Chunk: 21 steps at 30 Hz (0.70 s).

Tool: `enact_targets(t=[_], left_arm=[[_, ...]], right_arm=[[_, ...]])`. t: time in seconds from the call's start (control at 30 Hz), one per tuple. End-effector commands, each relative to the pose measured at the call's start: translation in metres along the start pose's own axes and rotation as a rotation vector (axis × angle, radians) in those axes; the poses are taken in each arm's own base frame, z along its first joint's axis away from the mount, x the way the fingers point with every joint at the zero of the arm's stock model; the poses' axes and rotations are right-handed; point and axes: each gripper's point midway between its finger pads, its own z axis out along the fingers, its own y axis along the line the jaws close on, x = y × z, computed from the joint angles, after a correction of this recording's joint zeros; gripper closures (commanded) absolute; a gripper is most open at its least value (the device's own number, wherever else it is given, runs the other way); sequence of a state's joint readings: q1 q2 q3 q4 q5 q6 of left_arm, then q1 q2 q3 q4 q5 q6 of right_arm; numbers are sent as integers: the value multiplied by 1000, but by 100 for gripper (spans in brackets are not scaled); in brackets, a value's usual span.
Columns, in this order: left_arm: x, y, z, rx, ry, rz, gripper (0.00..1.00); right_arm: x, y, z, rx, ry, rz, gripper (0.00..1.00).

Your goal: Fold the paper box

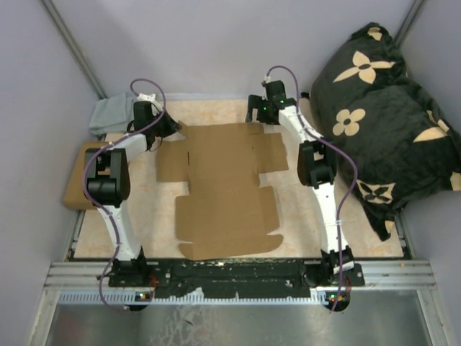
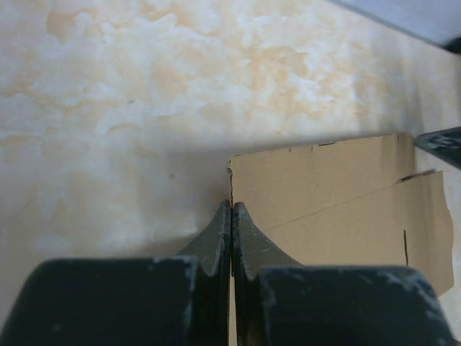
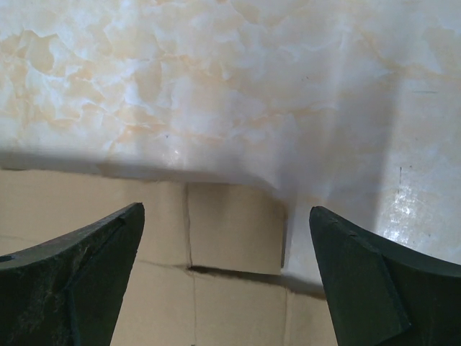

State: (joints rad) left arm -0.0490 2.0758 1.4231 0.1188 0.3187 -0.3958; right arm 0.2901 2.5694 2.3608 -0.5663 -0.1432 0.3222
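Observation:
The paper box (image 1: 223, 187) is a flat brown die-cut sheet with flaps and creases, lying in the middle of the marble-patterned table. My left gripper (image 1: 171, 130) is at its far left corner. In the left wrist view the fingers (image 2: 231, 204) are closed together on the sheet's left edge (image 2: 324, 202), with a thin strip of brown between them. My right gripper (image 1: 258, 114) is at the sheet's far right corner. In the right wrist view it is open (image 3: 227, 209) and empty, low over a small far tab (image 3: 234, 223) of the sheet.
A large black pillow with tan flowers (image 1: 382, 108) fills the right side. A grey cloth (image 1: 108, 115) lies at the far left. A plain brown cardboard box (image 1: 75, 184) sits at the left table edge. A metal rail (image 1: 238, 277) runs along the near edge.

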Motion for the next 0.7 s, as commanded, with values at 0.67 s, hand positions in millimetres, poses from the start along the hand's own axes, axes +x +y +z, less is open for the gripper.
enact_targets(t=[0.67], left_arm=[[-50,-58,-42,221,-257,101,100]], right_arm=[[-25,35,-51,-173,-77,-18,5]])
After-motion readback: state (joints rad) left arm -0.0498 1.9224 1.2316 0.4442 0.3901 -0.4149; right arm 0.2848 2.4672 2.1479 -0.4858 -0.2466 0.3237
